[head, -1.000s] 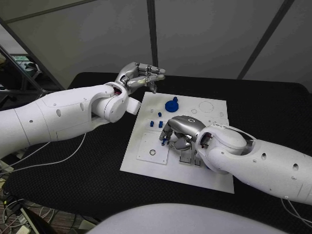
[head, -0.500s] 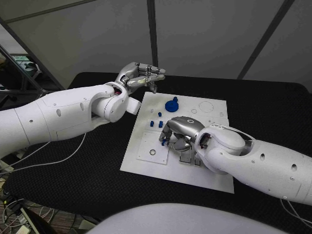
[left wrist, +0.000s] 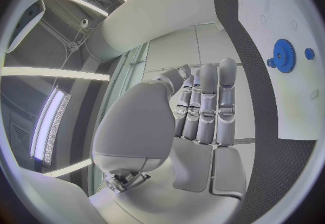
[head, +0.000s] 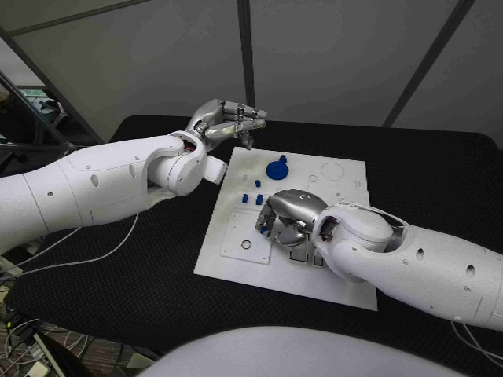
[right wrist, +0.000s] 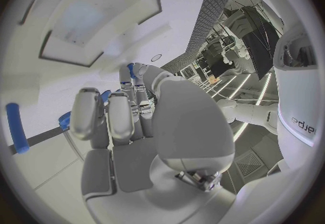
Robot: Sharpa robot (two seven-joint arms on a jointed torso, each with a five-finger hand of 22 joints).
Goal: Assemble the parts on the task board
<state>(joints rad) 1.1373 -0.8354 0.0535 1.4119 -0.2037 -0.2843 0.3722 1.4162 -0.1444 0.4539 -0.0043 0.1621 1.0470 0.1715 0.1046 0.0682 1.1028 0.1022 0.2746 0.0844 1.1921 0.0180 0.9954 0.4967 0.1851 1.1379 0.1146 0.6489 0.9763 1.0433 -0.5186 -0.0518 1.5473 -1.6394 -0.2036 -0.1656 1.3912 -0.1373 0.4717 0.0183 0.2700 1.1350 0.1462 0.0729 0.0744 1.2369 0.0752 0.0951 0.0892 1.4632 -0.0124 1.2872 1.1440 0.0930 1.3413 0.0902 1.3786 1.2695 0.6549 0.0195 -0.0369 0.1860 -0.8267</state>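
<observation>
While the silver fingers [right wrist: 129, 85] of the right hand [head: 288, 216] curl down over the middle of the white plastic task board [head: 238, 251], a small blue part [right wrist: 130, 68] shows at their tips in the right wrist view; whether it is actually pinched I cannot tell. Over the last second this hand has crept slightly toward the board's left side and lower, so it seems to be setting down a piece rather than carrying one away. Further out, a blue rod-shaped part [right wrist: 17, 127] lies loose on the board, and the blue toothed gear [head: 277, 169] stands at the far end beside several small blue pegs [head: 251, 198]. The left hand [head: 223, 122] has stayed raised above the board's far corner, fingers drawn together, holding nothing that I can make out.
</observation>
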